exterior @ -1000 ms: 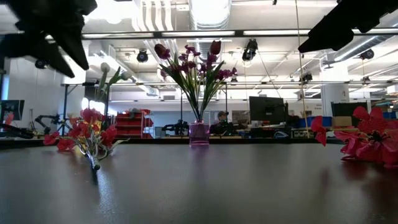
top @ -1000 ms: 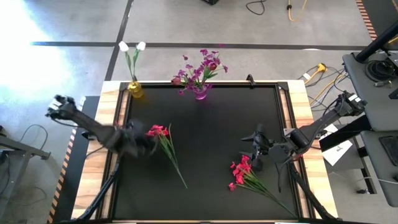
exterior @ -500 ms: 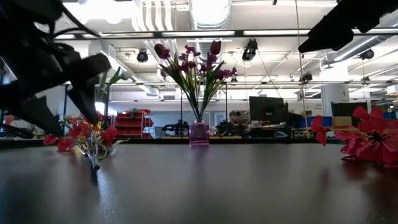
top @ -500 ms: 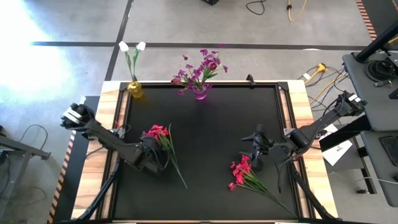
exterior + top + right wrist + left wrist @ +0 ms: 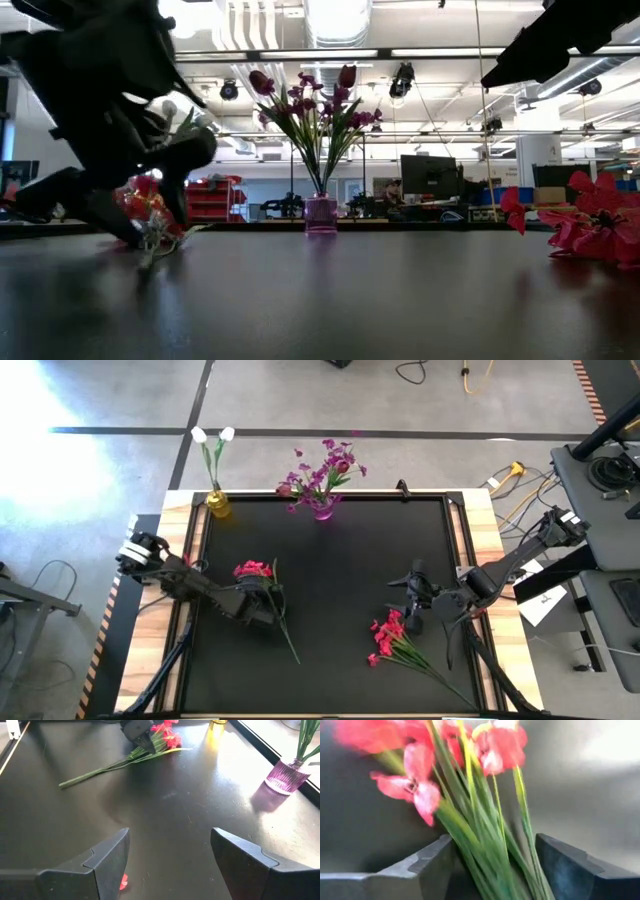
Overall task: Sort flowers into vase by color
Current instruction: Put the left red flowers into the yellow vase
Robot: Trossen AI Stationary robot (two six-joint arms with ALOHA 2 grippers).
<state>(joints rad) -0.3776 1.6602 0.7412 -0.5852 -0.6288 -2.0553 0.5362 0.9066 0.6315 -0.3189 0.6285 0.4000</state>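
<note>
Purple vase (image 5: 322, 509) filled; left pincer (image 5: 262, 603) open astride red flowers (image 5: 253, 570), apparently ungripped; right pincer (image 5: 412, 608) open, second red bunch (image 5: 388, 638) beside it.

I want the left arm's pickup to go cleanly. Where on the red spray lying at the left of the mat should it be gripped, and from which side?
Grip the red spray on its bundled green stems just below the blooms, coming from above with a finger on each side. It lies flat on the mat, and there the stems run together; farther down they thin to one strand. The open left gripper already straddles that spot.
</note>
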